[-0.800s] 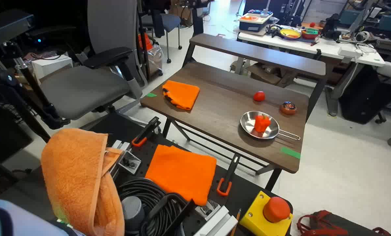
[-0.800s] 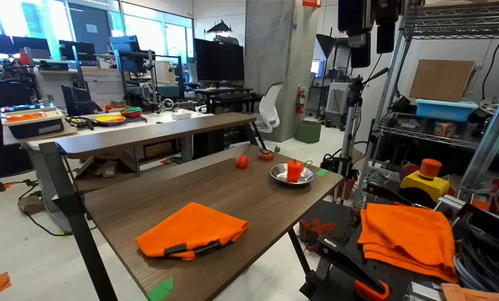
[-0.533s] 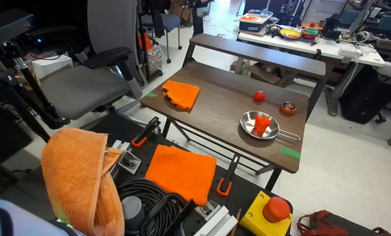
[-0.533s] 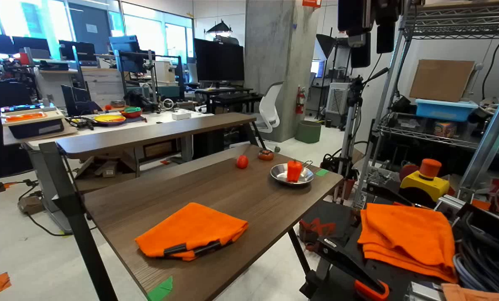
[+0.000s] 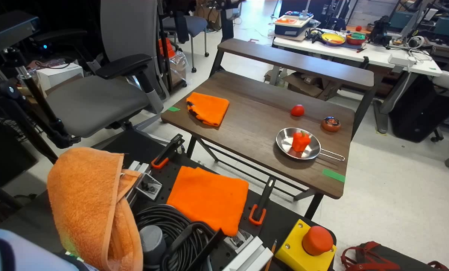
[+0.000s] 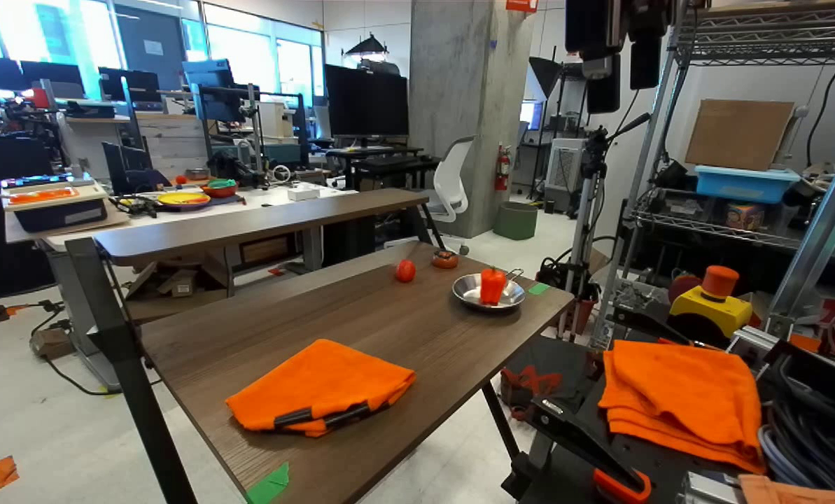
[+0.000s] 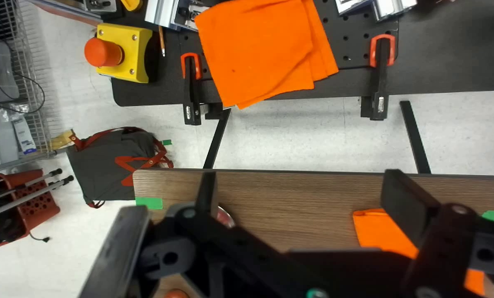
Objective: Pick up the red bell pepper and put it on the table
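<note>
The red bell pepper (image 5: 301,142) stands upright in a steel pan (image 5: 284,142) near one end of the brown table (image 5: 243,124). The pepper (image 6: 493,287) and pan (image 6: 465,295) also show in an exterior view. My gripper (image 7: 302,186) is open and empty in the wrist view, high above the table (image 7: 288,203). Its left finger covers most of the pan (image 7: 226,217), with a reddish patch at the rim; the pepper itself is hidden there. The gripper's dark fingers hang at the top edge in both exterior views (image 6: 623,87) (image 5: 205,35), well apart from the pepper.
A red ball-like item (image 5: 297,110) and a brownish-red round item (image 5: 331,124) sit beyond the pan. A folded orange cloth (image 6: 326,381) lies at the table's other end. A raised shelf (image 5: 296,62) runs along the back. A bench with clamps (image 7: 381,82) faces the table.
</note>
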`<move>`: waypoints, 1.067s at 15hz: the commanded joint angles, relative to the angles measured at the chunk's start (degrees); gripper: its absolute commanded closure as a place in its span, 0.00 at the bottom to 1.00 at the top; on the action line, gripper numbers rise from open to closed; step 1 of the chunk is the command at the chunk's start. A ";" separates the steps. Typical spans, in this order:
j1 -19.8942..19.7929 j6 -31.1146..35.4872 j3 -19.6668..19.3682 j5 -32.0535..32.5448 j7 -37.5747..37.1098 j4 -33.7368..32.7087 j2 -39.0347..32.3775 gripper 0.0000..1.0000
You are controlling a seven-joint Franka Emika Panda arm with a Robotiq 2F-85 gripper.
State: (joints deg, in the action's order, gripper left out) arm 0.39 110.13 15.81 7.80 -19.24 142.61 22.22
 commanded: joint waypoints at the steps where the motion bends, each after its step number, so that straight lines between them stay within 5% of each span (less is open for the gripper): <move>1: 1.72 -0.16 -1.60 0.60 -0.55 -0.08 -0.21 0.00; 9: -8.74 3.56 -20.34 3.36 15.45 -6.84 -4.62 0.00; 16: -12.86 22.71 -30.88 -3.67 25.50 -8.71 -12.00 0.00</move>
State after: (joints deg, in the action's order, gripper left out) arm -12.39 126.10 -13.25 8.52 4.09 134.27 13.55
